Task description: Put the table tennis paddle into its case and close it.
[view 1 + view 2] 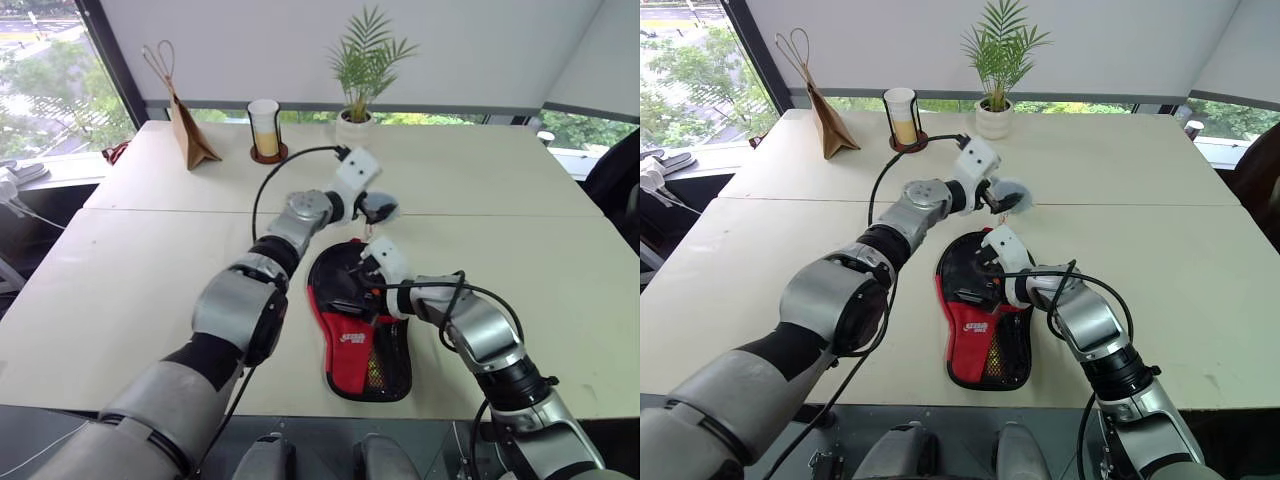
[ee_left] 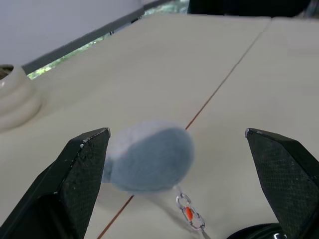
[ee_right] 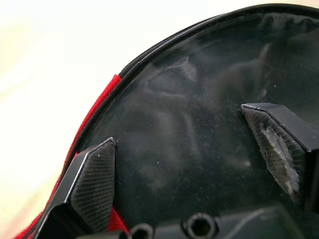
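Case flat on desk, both jaws spread

Desk [image 1: 120, 300], pale and made of two joined tops, carries everything. On its near middle lies the case [image 1: 358, 345], flat, its round black end pointing away from the robot and its red panel and mesh pocket toward the near edge. Whether the paddle is inside cannot be told; the right wrist view shows dark surface edged with red.

Left gripper [image 1: 372, 205] hangs above the desk just past the case's far end, jaws spread wide. Between them sits the fluffy ball [image 2: 149, 157], grey-blue, close to one finger [image 2: 82, 174], with a small metal clip [image 2: 189, 214] below it.

Right gripper [image 1: 378, 272] is over the case's round end, tilted down toward it, jaws spread with nothing pinched between them.

Along the far edge stand a potted plant [image 1: 365, 70], a brown paper bag [image 1: 190, 135] and a cup [image 1: 265, 128] on a dark coaster.
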